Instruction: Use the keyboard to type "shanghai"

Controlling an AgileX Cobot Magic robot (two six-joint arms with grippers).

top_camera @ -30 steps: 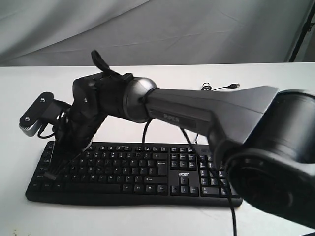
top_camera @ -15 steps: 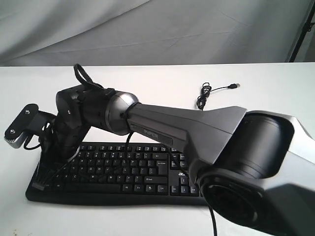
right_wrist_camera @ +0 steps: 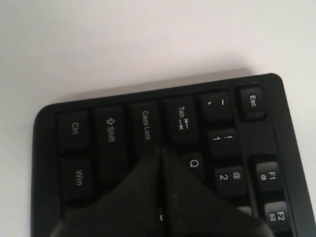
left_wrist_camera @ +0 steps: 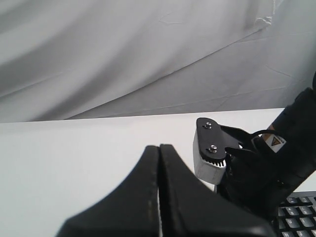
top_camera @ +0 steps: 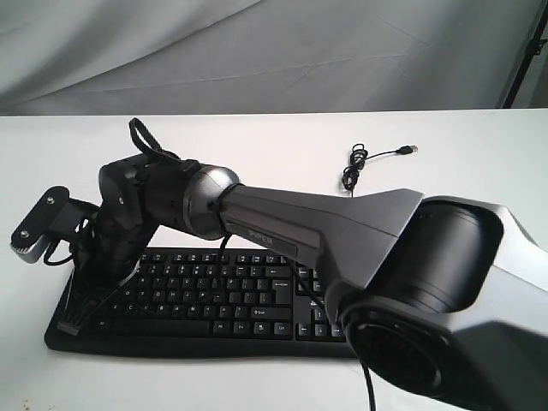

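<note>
The black keyboard [top_camera: 244,300] lies across the near part of the white table. My right arm reaches over it to its left end, and the right gripper [top_camera: 71,323] points down at the leftmost keys. In the right wrist view the right gripper [right_wrist_camera: 161,149] is shut and empty, its tip by the Caps Lock, Tab and Q keys of the keyboard [right_wrist_camera: 108,131]; the keys under the fingers are hidden. The left gripper [left_wrist_camera: 159,147] is shut on nothing, held above the table, with a corner of the keyboard [left_wrist_camera: 296,219] beyond it. The exterior view does not show the left gripper.
The keyboard's thin black cable [top_camera: 353,169] coils on the table behind, ending in a USB plug [top_camera: 411,149]. The right arm's wrist camera [top_camera: 36,227] juts out left of the keyboard and appears as a camera mount [left_wrist_camera: 211,154] close to the left gripper. Grey cloth hangs behind.
My right arm has swung left and lower, bringing the shut gripper from the left letter keys to the keyboard's far left end. It has barely moved in the last half second.
</note>
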